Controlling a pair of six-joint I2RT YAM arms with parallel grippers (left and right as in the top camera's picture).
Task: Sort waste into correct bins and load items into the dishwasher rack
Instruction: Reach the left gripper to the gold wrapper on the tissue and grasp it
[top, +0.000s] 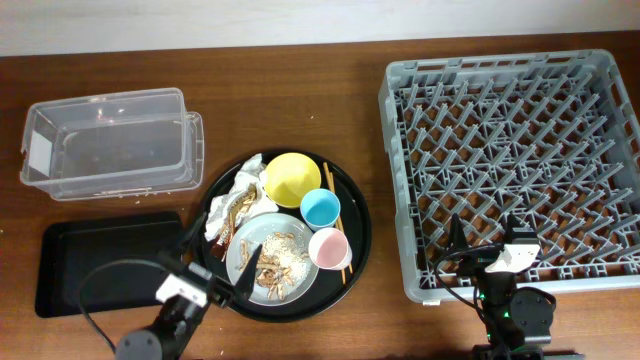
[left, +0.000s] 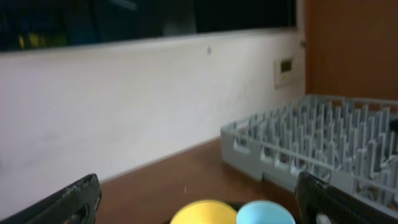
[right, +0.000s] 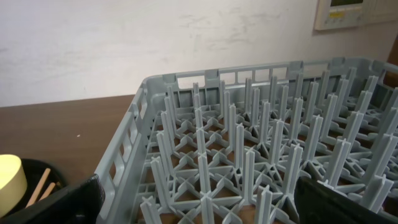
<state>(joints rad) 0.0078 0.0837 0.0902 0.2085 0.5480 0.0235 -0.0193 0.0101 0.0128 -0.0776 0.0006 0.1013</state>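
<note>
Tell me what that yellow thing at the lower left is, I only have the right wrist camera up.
Observer: It's a yellow bowl on a round black tray, just left of the dishwasher rack.
Operator: What else is on that tray?
Observer: A light-blue cup, a pink cup, a grey plate carrying food scraps, a crumpled napkin, and chopsticks along the right side.
Operator: And where are the bins?
Observer: Both are left of the round tray. The clear tub is toward the wall, and the shallow black tray is nearer the arms.
</note>
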